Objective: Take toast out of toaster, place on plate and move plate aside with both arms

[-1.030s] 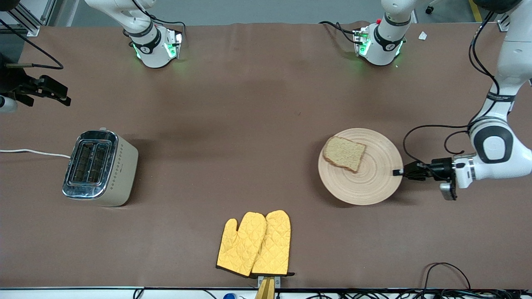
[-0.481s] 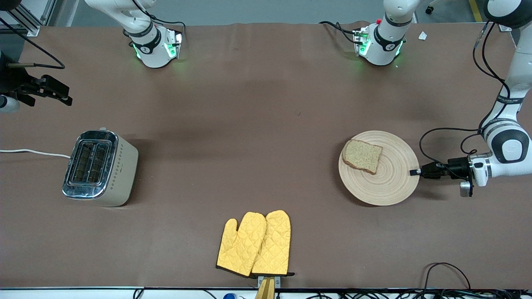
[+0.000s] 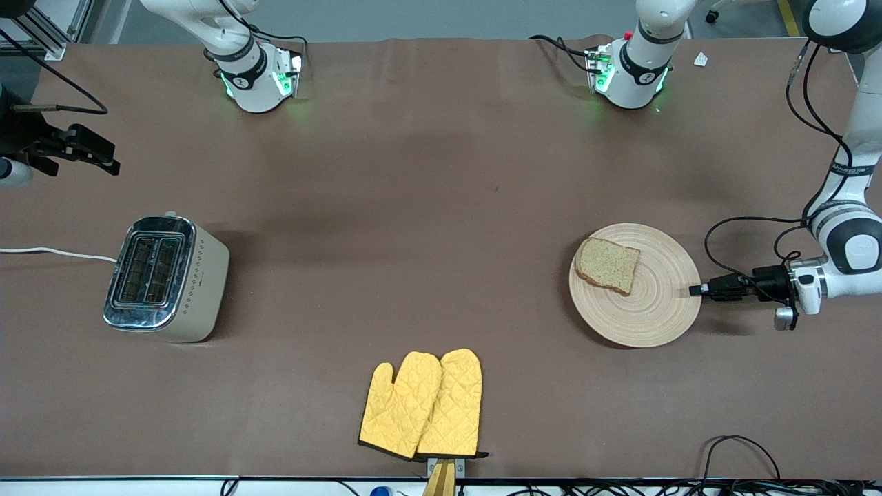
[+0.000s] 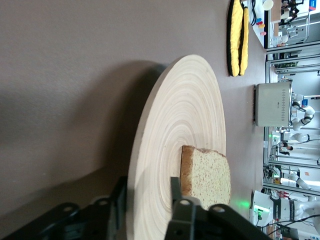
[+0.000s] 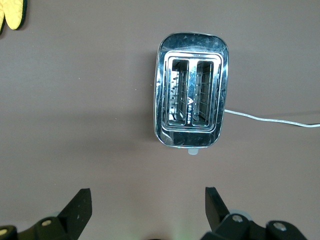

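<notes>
Since a second ago, the plate has been dragged toward the left arm's end of the table, the toast riding on it. Its rim is being let go by the opening left gripper. A toaster is overlooked by the right gripper, held wide open and empty while that arm waits. Oven mitts lie nearest the camera.

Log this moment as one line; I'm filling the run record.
left gripper: opening at plate rim | toast: on plate | right gripper: open, over toaster, waiting
</notes>
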Robot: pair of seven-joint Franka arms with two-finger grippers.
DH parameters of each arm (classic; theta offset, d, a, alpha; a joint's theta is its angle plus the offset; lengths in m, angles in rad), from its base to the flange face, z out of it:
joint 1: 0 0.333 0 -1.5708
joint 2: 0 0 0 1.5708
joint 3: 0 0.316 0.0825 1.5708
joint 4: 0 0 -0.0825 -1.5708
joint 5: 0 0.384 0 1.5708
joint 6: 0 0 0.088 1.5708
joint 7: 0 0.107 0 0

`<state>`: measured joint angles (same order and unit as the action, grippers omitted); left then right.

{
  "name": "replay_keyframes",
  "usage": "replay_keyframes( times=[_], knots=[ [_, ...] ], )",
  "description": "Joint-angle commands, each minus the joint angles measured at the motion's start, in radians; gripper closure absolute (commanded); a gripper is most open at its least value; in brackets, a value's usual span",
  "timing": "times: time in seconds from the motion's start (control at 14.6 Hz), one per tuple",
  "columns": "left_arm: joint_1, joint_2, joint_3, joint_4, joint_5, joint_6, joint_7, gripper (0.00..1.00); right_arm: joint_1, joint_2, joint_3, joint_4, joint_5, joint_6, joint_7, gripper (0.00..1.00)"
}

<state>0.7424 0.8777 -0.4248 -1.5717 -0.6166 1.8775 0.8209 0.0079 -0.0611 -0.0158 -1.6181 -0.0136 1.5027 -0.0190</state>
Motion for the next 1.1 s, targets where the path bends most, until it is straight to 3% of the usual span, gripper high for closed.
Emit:
replay_keyframes(
  times=[0.0, 0.34, 0.55, 1.03],
  knots=[
    [0.034, -0.022, -0.002, 0.074, 0.092, -0.086, -0.020, 0.00, 0.001, -0.017, -0.003, 0.016, 0.015, -0.038, 0.011, 0.00],
    [0.029, -0.113, -0.055, 0.222, 0.317, -0.179, -0.138, 0.00, 0.001, -0.011, -0.003, 0.041, 0.015, -0.056, 0.010, 0.00],
    [-0.014, -0.264, -0.135, 0.228, 0.478, -0.179, -0.291, 0.00, -0.002, -0.006, -0.004, 0.041, 0.015, -0.056, 0.007, 0.00],
    [-0.084, -0.514, -0.288, 0.228, 0.687, -0.234, -0.458, 0.00, -0.005, -0.006, -0.004, 0.041, 0.015, -0.056, 0.004, 0.00]
  ],
)
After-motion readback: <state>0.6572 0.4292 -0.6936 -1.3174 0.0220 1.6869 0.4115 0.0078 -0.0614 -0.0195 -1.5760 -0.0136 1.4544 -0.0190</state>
